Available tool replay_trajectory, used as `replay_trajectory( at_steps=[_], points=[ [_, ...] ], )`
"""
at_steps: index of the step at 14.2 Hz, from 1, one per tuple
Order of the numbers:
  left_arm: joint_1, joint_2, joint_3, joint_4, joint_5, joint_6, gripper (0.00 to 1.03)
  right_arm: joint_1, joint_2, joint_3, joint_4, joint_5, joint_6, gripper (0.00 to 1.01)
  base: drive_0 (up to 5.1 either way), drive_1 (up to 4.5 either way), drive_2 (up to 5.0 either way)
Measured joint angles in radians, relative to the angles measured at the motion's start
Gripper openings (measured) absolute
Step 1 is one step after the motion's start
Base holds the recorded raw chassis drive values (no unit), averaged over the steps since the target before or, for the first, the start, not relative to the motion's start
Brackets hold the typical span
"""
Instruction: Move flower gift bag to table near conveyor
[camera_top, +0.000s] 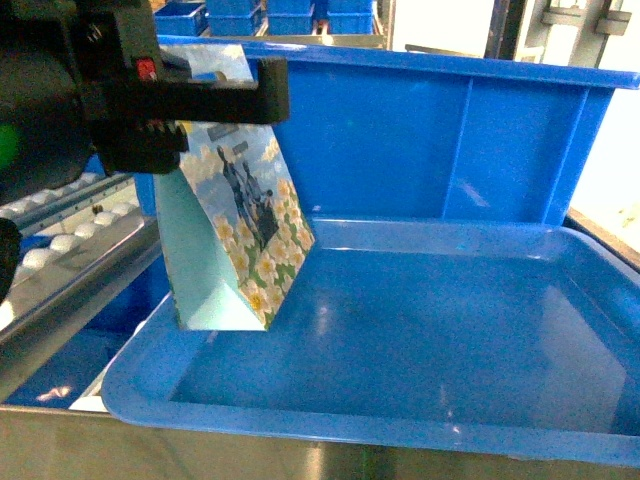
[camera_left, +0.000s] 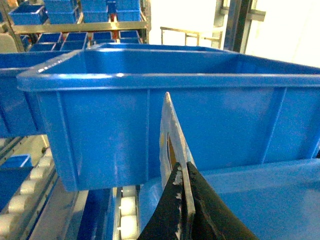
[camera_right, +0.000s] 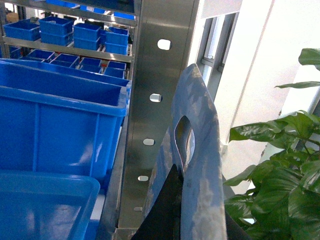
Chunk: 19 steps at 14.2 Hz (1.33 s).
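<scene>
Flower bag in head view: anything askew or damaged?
The daisy-printed sky-blue paper gift bag hangs tilted from the left pincer, pinched at its top, lower end over the glossy blue plastic tray's left corner. No tears show. The right pincer also grips a blue-grey handled bag.

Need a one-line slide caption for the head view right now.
Left gripper holds the flower gift bag by its top, hanging over the blue tray beside the conveyor.

Head looks down; wrists level (shared crate (camera_top: 480, 140)).
</scene>
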Motion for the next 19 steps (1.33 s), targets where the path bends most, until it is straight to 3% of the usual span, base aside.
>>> replay_trajectory(
  at_steps=[4,9,11,16,19],
  points=[
    [0.029,-0.088,-0.031,0.029,-0.001,0.054,0.02,0.0,0.0,0.0,0.0,0.0,0.0,0.02,0.0,0.0,0.0],
    [0.073,-0.256,-0.122,0.105,-0.015,0.207,0.02,0.0,0.0,0.0,0.0,0.0,0.0,0.02,0.0,0.0,0.0],
    [0.095,-0.362,-0.178,0.083,-0.03,0.262,0.02,0.0,0.0,0.0,0.0,0.0,0.0,0.02,0.0,0.0,0.0],
    [0.148,-0.672,-0.315,-0.083,-0.073,0.308,0.02,0.0,0.0,0.0,0.0,0.0,0.0,0.02,0.0,0.0,0.0],
    [0.145,-0.72,-0.335,-0.091,-0.074,0.33,0.02,0.0,0.0,0.0,-0.001,0.002,0.0,0.02,-3.3,1.69,1.7]
  ],
)
